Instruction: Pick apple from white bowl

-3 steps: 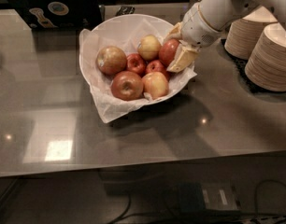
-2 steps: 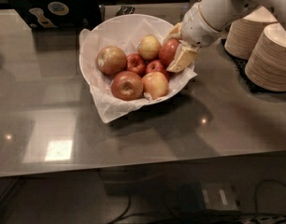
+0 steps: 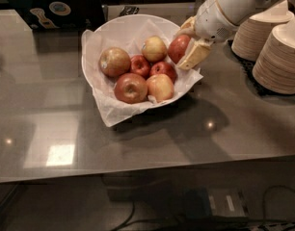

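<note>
The white bowl point(image 3: 119, 27), lined with crinkled white paper, stands on the grey table and holds several apples. My gripper point(image 3: 188, 41) reaches in over the bowl's right rim from the upper right. Its two tan fingers point(image 3: 196, 55) are closed on either side of the deep red apple point(image 3: 178, 47), which sits at the right edge of the bowl, slightly raised above the others. A yellowish-green apple point(image 3: 154, 48), two smaller red apples point(image 3: 140, 65) and three larger red-yellow apples point(image 3: 130, 87) lie in the bowl to its left.
Two stacks of tan paper bowls point(image 3: 280, 57) stand at the right, close behind my arm. A dark box with stickers point(image 3: 53, 6) stands at the back left. The grey table point(image 3: 51, 109) runs to its front edge near the bottom.
My gripper and the deep red apple between its fingers have shifted slightly up and to the right. The other apples and the bowl have not moved.
</note>
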